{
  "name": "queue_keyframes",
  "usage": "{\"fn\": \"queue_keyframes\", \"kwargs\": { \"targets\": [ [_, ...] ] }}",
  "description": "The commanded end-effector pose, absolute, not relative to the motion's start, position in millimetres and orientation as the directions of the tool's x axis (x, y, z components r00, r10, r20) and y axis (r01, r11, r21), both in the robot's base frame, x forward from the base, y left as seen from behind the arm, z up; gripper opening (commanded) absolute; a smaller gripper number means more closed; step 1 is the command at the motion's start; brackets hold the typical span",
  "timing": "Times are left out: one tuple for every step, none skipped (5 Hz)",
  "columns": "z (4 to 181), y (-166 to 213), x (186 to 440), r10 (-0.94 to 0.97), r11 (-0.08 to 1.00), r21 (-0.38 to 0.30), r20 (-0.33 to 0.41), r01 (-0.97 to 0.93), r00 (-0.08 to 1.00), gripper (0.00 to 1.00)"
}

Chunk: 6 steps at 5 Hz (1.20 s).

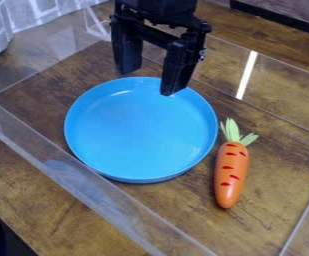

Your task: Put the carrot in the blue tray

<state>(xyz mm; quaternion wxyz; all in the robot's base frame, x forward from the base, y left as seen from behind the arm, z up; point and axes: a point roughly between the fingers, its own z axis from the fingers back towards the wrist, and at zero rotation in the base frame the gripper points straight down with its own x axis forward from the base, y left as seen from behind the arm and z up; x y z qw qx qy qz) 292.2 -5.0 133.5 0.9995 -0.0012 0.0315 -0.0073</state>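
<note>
The end effector (150, 88) is seen with its two dark fingers spread wide, a broad gap being left between them. Nothing is gripped in that gap; blue dish and the desk's wood are seen through it. The end effector is held over the far part of the blue tray (141, 130), pointed downward, with one finger placed toward the left of the view and the other toward the right. The tip of the right-hand finger is seen against the tray's far rim; whether the rim is touched by it cannot be told from this single view. The upper part of the black arm is cut off by the top edge of the view.

The carrot (232, 174) is not held. It is laid on the desk (117, 222), just beside the tray, on the right side of the view, and is kept outside the rim. Its green leafy top is pointed toward the far side and its orange tip toward the near side. Short dark red marks are shown along its body. The tray is set flat on the wooden desk, its raised rim turned up and its bright-blue floor left bare. A clear, see-through panel (70, 175) is seen running slantwise along the near left of the tray.
</note>
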Motion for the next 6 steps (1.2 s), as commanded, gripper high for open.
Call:
{"fn": "queue_keyframes", "kwargs": {
  "targets": [
    [128.2,-8,292,-0.020,1.000,-0.006,-0.071,0.019,0.997,1.00],
    [121.9,-13,293,-0.026,1.000,-0.009,-0.073,0.025,0.997,1.00],
    [116.3,-19,293,-0.029,1.000,-0.012,-0.074,0.029,0.997,1.00],
    [110.4,-27,294,-0.034,0.999,-0.016,-0.071,0.033,0.997,1.00],
    [105.5,-37,295,-0.036,0.999,-0.023,-0.065,0.035,0.997,1.00],
    [99.1,-53,297,-0.031,0.999,-0.028,-0.043,0.030,0.999,1.00]
  ]
}}
